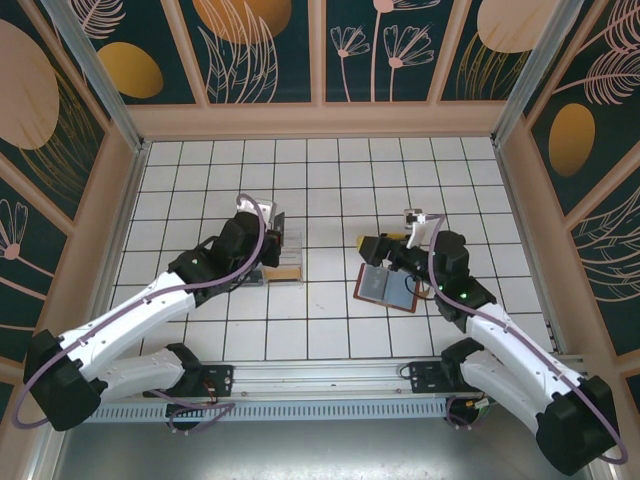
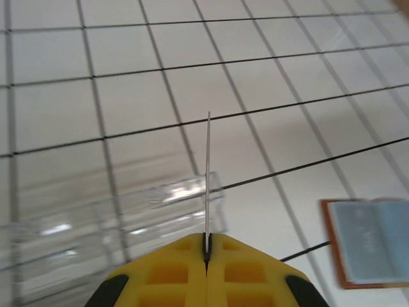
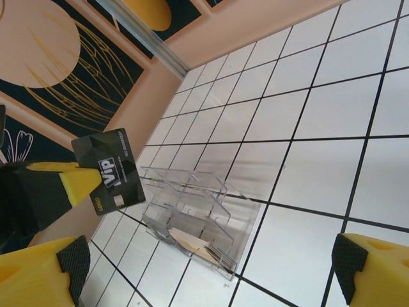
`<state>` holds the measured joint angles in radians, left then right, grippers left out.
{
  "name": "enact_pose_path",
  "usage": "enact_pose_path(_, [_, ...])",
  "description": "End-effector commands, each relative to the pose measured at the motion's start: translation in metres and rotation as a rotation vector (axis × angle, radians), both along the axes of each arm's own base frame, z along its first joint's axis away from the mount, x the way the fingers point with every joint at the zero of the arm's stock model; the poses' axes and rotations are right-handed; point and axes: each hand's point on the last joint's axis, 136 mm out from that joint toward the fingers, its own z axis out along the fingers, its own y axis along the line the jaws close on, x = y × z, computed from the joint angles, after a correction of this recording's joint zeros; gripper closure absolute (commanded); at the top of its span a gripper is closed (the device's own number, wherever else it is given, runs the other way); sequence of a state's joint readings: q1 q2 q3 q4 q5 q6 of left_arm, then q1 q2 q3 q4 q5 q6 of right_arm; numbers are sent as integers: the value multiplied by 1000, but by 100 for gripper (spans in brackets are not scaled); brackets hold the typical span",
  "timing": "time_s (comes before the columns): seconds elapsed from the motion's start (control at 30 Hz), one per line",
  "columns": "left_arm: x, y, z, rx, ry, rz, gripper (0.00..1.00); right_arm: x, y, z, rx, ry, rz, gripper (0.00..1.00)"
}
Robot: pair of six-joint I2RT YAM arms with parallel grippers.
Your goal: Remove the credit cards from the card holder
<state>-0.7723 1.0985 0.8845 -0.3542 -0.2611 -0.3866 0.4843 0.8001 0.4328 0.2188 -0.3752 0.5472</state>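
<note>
The card holder (image 1: 385, 287) lies open on the tiles, brown outside and blue-grey inside; its edge also enters the left wrist view as the card holder (image 2: 369, 242). My left gripper (image 1: 272, 232) is shut on a black credit card (image 3: 108, 169), seen edge-on as a thin card (image 2: 208, 173) rising from the closed yellow jaws of the left gripper (image 2: 206, 240). It holds the card just above a clear plastic box (image 1: 285, 262). My right gripper (image 1: 383, 252) hovers over the holder's far edge. In its own view the right gripper (image 3: 211, 272) is wide open with nothing between the fingers.
The clear plastic box (image 3: 192, 214) has several slots, and its nearest slot holds a few cards (image 3: 201, 246). The same box (image 2: 121, 220) sits below and left of the held card. Peach walls (image 1: 320, 122) fence the white tiled floor on three sides.
</note>
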Motion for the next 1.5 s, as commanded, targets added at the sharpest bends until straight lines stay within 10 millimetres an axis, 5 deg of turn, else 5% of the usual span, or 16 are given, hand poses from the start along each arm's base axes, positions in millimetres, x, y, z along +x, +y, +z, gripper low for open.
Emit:
enact_pose_path(0.0, [2, 19, 5, 334, -85, -128, 100, -2, -6, 21, 14, -64, -29, 1])
enact_pose_path(0.17, [0, 26, -12, 630, -111, -330, 100, -6, -18, 29, 22, -90, -85, 1])
enact_pose_path(0.3, [-13, 39, -48, 858, -7, -511, 100, -11, -26, 34, 41, -120, -112, 1])
enact_pose_path(0.57, [-33, 60, -54, 1030, -1, -692, 100, -16, -26, 33, 57, -117, -101, 1])
enact_pose_path(0.8, [-54, 91, -91, 1212, 58, -829, 100, -15, -28, 30, 49, -109, -111, 1])
enact_pose_path(1.47, [-52, 78, -129, 1183, 3, -885, 100, -14, -30, 23, 47, -95, -128, 1])
